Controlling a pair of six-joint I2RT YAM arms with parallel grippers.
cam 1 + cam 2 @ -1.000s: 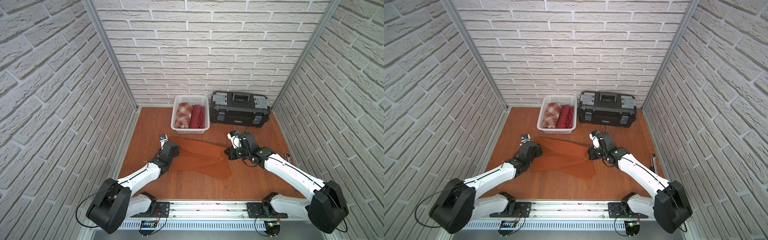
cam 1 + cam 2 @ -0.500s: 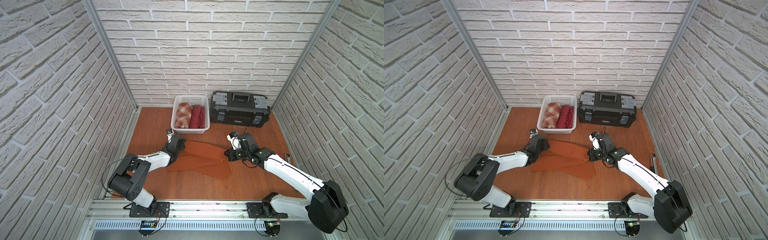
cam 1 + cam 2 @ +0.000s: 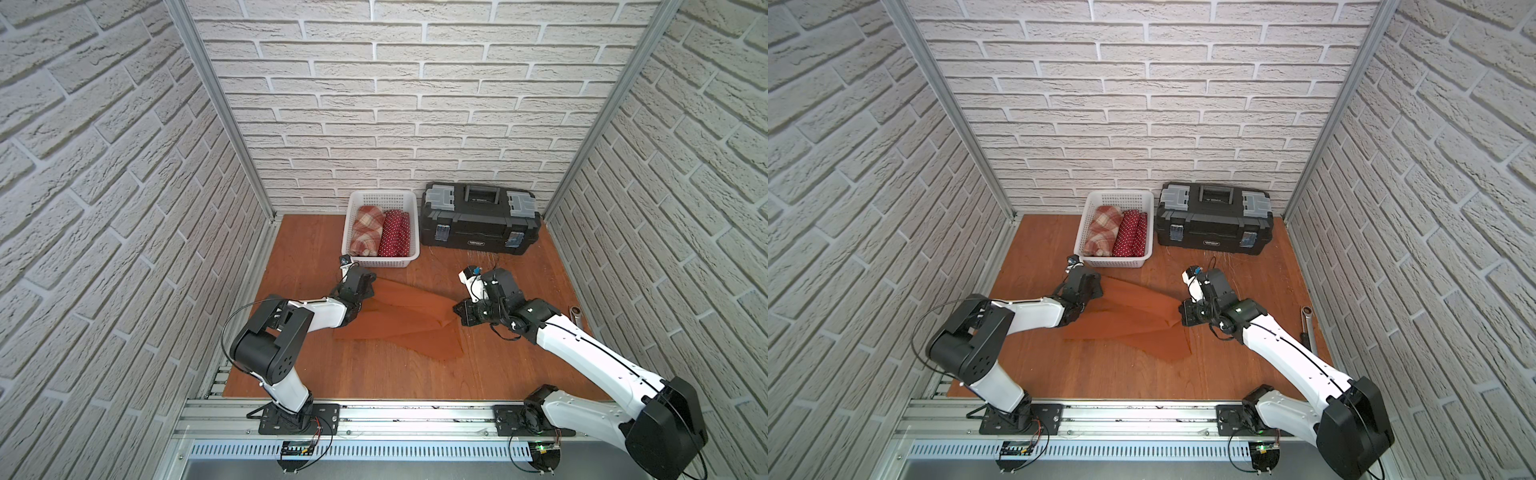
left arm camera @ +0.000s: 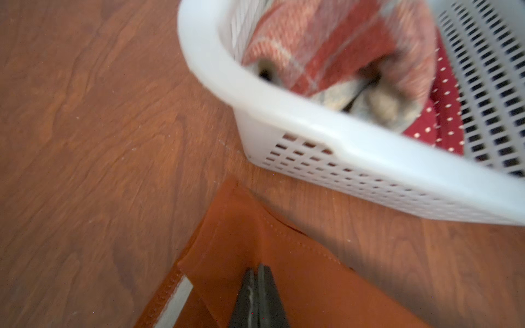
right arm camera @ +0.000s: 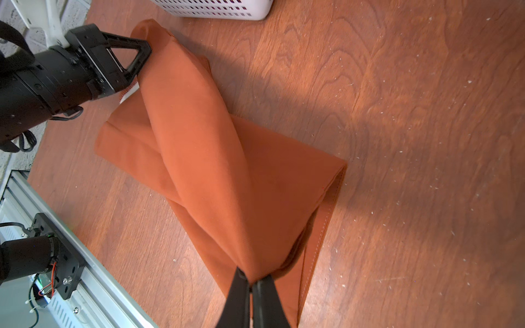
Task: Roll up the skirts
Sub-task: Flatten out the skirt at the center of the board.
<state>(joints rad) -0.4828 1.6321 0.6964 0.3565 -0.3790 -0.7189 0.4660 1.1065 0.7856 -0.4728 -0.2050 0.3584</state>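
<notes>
A: Right wrist view: how does the orange skirt (image 5: 199, 159) sit against the hands?
B: The right hand (image 5: 250, 279) is pinched tight on its right end. The left hand (image 5: 145, 54) is clamped on its far-left corner, close to the basket (image 5: 221, 11). A raised fold runs between the two grips, and the rest lies on the worktop (image 5: 397, 113).
A: The other two?
B: In both top views the plaid skirt (image 3: 365, 228) and dotted skirt (image 3: 395, 235) lie rolled side by side in the basket, plaid on the left.
A: Anything unclear?
B: The left wrist view is blurred, but in the top views both hands can be seen at the orange skirt's edges.
</notes>
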